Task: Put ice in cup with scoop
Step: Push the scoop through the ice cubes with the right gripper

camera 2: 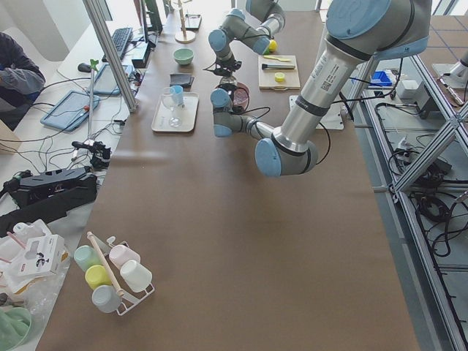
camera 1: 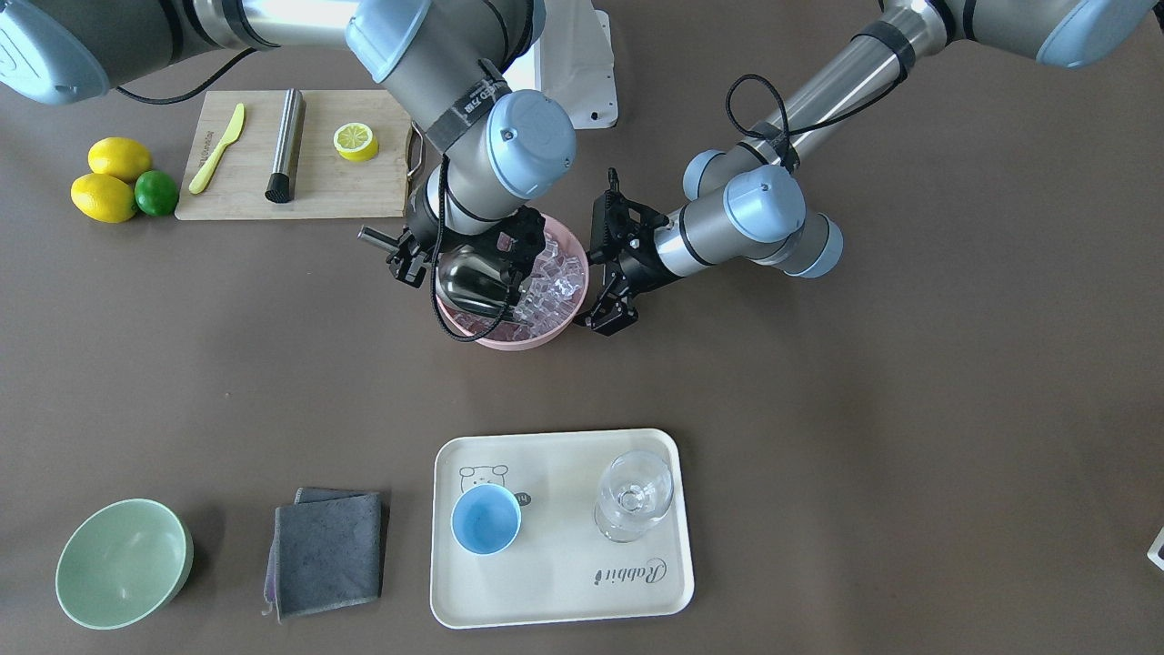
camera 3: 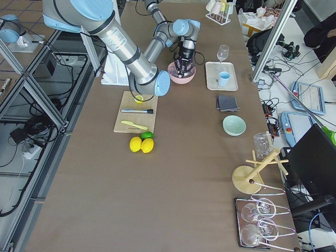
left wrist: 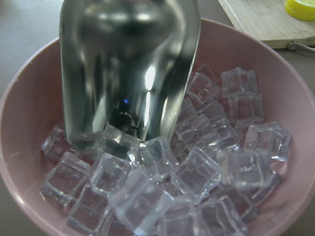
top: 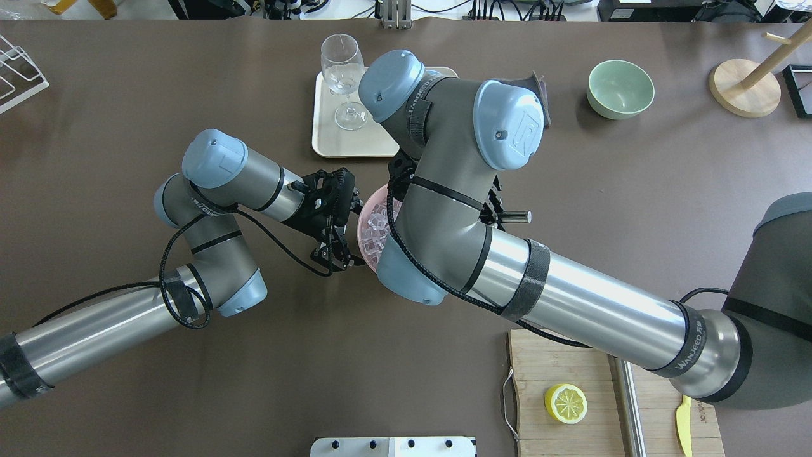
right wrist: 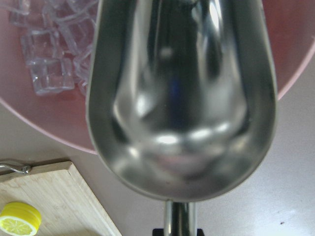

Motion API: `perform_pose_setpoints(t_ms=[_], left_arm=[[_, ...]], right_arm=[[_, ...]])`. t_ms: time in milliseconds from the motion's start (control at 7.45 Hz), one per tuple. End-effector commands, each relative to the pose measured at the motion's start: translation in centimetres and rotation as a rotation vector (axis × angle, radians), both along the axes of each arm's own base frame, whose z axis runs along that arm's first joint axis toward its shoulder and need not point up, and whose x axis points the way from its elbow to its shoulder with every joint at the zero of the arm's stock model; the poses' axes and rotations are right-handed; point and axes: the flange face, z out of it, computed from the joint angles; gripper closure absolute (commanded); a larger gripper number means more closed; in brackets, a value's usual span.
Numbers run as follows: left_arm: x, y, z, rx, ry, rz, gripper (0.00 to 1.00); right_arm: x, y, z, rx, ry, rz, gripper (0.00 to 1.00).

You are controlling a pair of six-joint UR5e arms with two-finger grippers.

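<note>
The right gripper is clamping the scoop by its handle, and the scoop's empty lip is pressing on the ice in the pink bowl at mid-table. Digging harder is risking a sliding bowl or cubes flicking over the rim, since the left gripper, apparently spread wide, is only sitting beside that rim. Farther off, the cup is waiting on the tray; carrying a heaped load there is risking spills. Overhead, the right arm is hiding the cup. Whether the left fingers are touching the bowl is proving unclear.
</note>
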Motion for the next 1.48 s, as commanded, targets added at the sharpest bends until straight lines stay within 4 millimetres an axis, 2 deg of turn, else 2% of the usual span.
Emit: perform_pose_setpoints(t_ms=[0, 268, 537, 805, 1342], left_arm=[[-0.3, -0.2, 0.2, 0.001, 0.001, -0.003, 0.01], [-1.7, 0.1, 1.4, 0.001, 0.0, -0.006, 0.01], [-1.9, 0.1, 1.5, 0.005, 0.002, -0.007, 0.01], [-1.9, 0.1, 1.6, 0.004, 0.001, -0.008, 0.01], [-1.8, -0.1, 2.0, -0.007, -0.01, -0.013, 0.01]], right_arm=[[1.0, 0.8, 1.2, 0.003, -0.033, 0.03, 1.0], [3.0, 2.2, 1.9, 0.014, -0.062, 0.056, 1.0], [3.9, 2.8, 2.3, 0.019, -0.073, 0.057, 1.0], [4.3, 3.1, 2.3, 0.021, -0.081, 0.069, 1.0], [3.3, 2.6, 2.6, 0.015, -0.121, 0.127, 1.0]])
